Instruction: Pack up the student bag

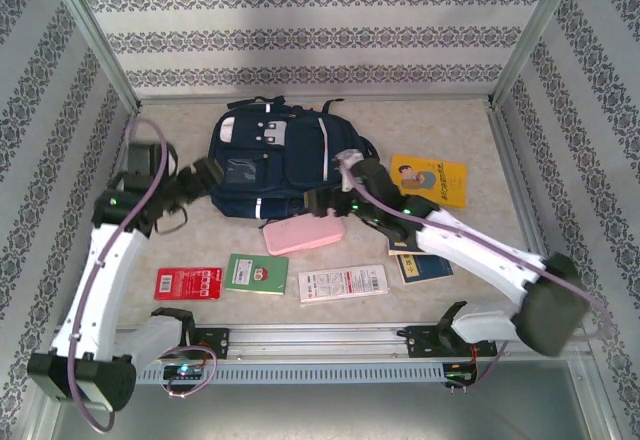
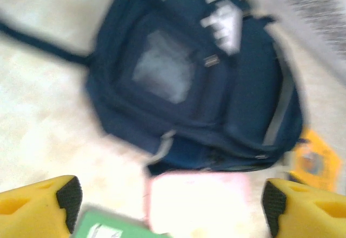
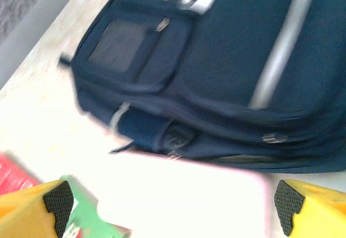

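Note:
The navy student bag point(image 1: 270, 155) lies flat at the table's middle back, front pockets up. My left gripper point(image 1: 205, 174) hovers at its left edge and is open, looking over the bag point(image 2: 189, 81) with nothing between its fingers point(image 2: 69, 199). My right gripper point(image 1: 314, 200) is at the bag's lower right corner, also open. A pink case point(image 1: 303, 233) lies just below the bag; it is blurred in the left wrist view point(image 2: 197, 200) and appears under the right gripper point(image 3: 173, 203), which faces the bag point(image 3: 216, 70).
A yellow book point(image 1: 430, 178) lies right of the bag. Along the front are a red packet point(image 1: 187, 283), a green notebook point(image 1: 257, 273), a white card point(image 1: 342, 283) and a dark booklet point(image 1: 422, 265) partly under the right arm. Patterned walls enclose the table.

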Controlling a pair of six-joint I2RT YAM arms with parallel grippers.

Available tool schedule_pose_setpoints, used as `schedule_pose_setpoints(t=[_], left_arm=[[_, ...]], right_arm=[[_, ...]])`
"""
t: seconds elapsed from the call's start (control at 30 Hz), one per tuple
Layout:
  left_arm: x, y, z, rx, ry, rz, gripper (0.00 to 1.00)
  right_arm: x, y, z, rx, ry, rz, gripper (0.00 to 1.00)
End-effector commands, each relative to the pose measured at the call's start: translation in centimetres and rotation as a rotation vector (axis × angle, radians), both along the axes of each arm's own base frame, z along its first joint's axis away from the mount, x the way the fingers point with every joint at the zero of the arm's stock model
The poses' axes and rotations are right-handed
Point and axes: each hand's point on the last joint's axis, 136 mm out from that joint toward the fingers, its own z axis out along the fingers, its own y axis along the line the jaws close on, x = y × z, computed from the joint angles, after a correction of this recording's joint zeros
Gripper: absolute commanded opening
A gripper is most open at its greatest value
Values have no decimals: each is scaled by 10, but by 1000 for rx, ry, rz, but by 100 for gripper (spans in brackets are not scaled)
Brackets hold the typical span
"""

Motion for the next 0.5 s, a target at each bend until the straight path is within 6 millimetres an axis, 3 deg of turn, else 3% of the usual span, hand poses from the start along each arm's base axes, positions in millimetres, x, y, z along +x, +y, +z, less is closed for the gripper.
schedule_pose_setpoints(t=[0.0,0.1,0.23,0.33,0.47], left_arm=[[-46,40,-58,51,202,265,95],[-74,48,-87,2,277,360,95],[-91,46,-122,-91,312,434,97],[-93,39,-150,-195,331,485,98],[-86,36,-172,-282,308,520,99]], right_arm=[[-28,73,-3,76,103,265,95],[-49,131,-18,115,211,414,94],[-59,178,-43,134,325,506,93],[-55,196,-59,170,402,499,92],[-42,196,-75,169,435,419,92]])
